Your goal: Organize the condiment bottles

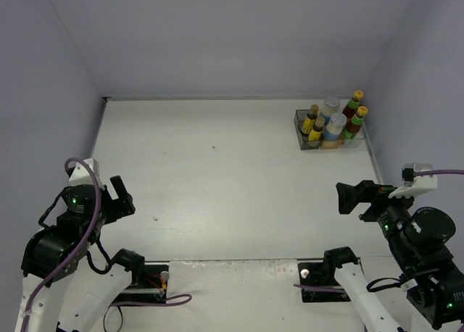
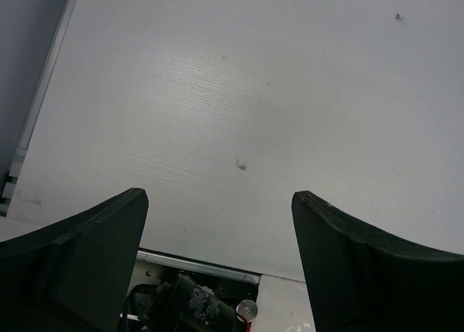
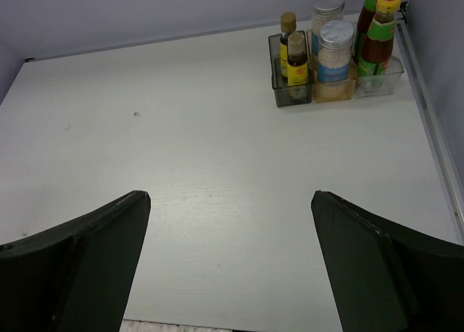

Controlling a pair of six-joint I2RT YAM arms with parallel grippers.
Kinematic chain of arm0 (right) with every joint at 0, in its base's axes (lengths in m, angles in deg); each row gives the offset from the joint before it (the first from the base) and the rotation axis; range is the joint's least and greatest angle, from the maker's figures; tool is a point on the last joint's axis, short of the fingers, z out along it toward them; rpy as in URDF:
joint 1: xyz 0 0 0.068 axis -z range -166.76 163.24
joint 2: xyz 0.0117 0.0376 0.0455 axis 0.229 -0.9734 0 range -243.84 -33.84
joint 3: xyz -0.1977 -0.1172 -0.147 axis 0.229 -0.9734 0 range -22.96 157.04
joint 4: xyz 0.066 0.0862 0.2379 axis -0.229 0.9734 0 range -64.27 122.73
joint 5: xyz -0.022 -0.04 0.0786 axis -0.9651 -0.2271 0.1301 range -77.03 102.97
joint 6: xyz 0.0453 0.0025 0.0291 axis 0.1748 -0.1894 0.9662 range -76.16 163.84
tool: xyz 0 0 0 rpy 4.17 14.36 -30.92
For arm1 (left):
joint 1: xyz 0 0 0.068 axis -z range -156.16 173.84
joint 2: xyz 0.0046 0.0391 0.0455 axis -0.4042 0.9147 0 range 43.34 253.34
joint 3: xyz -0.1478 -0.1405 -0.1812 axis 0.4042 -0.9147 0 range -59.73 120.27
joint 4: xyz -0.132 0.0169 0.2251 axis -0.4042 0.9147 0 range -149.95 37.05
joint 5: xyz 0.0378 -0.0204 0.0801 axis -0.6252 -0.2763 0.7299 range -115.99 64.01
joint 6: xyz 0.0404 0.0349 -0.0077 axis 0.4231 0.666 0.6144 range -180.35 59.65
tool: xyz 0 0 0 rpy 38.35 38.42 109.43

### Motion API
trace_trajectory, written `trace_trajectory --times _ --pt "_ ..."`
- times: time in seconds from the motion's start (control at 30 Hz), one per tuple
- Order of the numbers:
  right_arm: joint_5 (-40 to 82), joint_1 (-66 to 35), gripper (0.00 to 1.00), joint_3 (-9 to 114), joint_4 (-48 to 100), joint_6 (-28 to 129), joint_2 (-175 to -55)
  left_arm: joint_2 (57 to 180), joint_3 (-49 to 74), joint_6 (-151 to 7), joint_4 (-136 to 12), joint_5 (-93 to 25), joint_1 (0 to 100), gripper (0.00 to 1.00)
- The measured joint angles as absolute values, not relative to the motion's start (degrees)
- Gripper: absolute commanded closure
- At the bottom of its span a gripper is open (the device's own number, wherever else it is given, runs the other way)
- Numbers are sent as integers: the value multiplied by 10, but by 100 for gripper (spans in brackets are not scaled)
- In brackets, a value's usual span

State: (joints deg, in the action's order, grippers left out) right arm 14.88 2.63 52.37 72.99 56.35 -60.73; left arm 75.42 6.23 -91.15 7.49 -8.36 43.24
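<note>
All six condiment bottles stand in the compartment tray (image 1: 304, 138) at the far right of the table. Two small brown yellow-labelled bottles (image 1: 312, 122) fill the left compartment, two white silver-lidded jars (image 1: 334, 123) the middle, two dark bottles with yellow caps (image 1: 355, 114) the right. The right wrist view shows them too: brown bottles (image 3: 296, 62), jars (image 3: 335, 54), dark bottles (image 3: 379, 36). My left gripper (image 1: 122, 193) is open and empty at the near left. My right gripper (image 1: 351, 198) is open and empty at the near right, far from the tray.
The tray (image 3: 278, 87) sits close to the right wall and its rail (image 3: 435, 136). The left arm's base and mount (image 2: 196, 303) lie below the left fingers (image 2: 87, 259) at the table's near edge.
</note>
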Motion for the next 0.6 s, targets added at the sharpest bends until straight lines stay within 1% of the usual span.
trace_trajectory --times 0.33,0.6 --pt "149 23 0 536 756 567 -579 759 63 -922 86 -85 432 19" --pt "149 19 0 531 758 574 -578 761 57 -928 84 -101 432 19"
